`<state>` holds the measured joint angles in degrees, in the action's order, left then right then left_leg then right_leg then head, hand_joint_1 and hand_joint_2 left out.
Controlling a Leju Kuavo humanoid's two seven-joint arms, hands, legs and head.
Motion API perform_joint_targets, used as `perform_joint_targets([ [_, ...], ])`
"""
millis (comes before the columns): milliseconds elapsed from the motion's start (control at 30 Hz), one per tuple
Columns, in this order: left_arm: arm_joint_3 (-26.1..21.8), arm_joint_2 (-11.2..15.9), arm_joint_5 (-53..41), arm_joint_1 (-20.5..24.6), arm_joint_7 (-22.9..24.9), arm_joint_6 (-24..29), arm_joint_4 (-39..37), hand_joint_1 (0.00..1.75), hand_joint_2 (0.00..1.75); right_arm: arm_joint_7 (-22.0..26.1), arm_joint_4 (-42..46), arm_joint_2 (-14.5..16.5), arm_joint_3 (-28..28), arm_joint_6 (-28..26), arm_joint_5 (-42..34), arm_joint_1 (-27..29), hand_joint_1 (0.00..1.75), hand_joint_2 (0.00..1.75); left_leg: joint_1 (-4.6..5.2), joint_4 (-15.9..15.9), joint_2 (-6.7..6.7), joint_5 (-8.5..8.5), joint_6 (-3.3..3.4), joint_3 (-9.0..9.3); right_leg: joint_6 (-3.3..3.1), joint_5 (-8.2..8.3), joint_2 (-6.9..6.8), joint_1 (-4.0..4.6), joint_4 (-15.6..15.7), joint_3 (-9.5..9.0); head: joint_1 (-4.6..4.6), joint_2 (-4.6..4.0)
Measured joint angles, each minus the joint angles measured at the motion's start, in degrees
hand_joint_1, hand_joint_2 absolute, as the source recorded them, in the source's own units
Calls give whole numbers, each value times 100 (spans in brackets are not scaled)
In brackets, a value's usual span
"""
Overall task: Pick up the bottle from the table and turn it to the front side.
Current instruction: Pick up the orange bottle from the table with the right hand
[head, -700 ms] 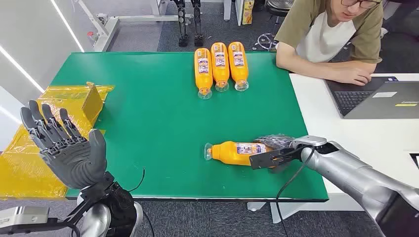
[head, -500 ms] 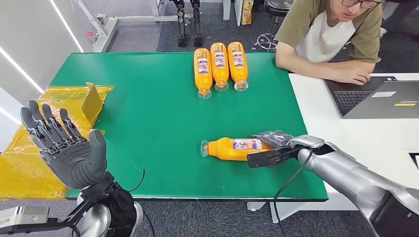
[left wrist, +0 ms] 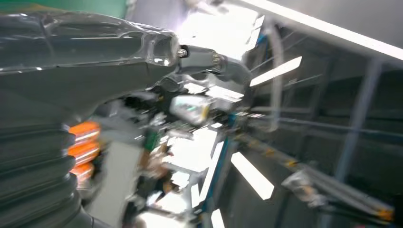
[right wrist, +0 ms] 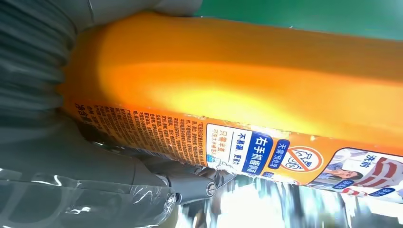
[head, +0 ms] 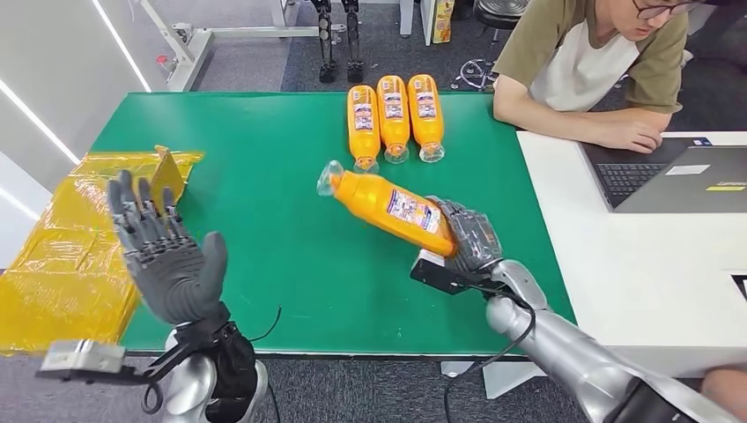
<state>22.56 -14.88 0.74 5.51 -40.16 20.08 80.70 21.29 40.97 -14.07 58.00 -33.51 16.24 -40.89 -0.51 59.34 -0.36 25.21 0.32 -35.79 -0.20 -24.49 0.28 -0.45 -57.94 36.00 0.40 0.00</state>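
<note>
My right hand [head: 465, 240] grips the base end of an orange bottle [head: 388, 204] and holds it above the green table [head: 264, 220], tilted, with its clear cap [head: 331, 177] pointing up and to the far left. The bottle's label [head: 412, 211] faces upward. In the right wrist view the orange bottle [right wrist: 247, 80] lies across my palm with its printed label [right wrist: 266, 152] showing. My left hand [head: 167, 260] is raised over the table's near left corner, fingers spread, holding nothing. Its grey thumb [left wrist: 85, 52] shows in the blurred left wrist view.
Three orange bottles [head: 393, 119] lie side by side at the table's far edge, caps toward me. Yellow wrapping [head: 62, 264] and a small yellow box [head: 166, 176] sit at the left. A person [head: 599, 70] leans on the white desk [head: 652, 256] at the right, beside a laptop [head: 678, 176].
My right hand has lifted the bottle off the table and swung it up and left, cap now raised. My left hand has shifted right and slightly forward.
</note>
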Motion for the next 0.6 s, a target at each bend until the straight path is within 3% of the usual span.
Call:
perform_joint_targets([
  [67,0,-15,43,80,3,-116,-309,0,175,64,176,153,-306,-290,70,168,175,175,0,0,10,4,-6,4,0,0,11,0,0,1,-2,0],
  [200,-1,-33,45,179,1,-169,-674,0,175,89,378,300,-641,-341,160,381,175,175,0,1,2,4,-7,2,0,0,3,-1,0,1,-1,-1],
  [333,-2,-70,-65,378,80,-478,-1195,0,175,368,661,457,-1058,-474,947,622,175,175,0,1,2,4,-7,-1,0,0,2,-1,0,0,2,0],
  [467,-2,-162,-191,730,232,-1067,-2052,0,175,844,1220,954,-1814,-491,1789,1131,175,175,-1,0,14,6,-9,4,-1,0,18,0,0,3,-2,0],
  [600,-2,-225,-358,906,206,-1456,-2583,0,175,815,1435,1337,-1988,-452,1635,1329,175,175,-3,-5,16,6,-10,2,-5,-3,17,2,-2,6,0,0],
])
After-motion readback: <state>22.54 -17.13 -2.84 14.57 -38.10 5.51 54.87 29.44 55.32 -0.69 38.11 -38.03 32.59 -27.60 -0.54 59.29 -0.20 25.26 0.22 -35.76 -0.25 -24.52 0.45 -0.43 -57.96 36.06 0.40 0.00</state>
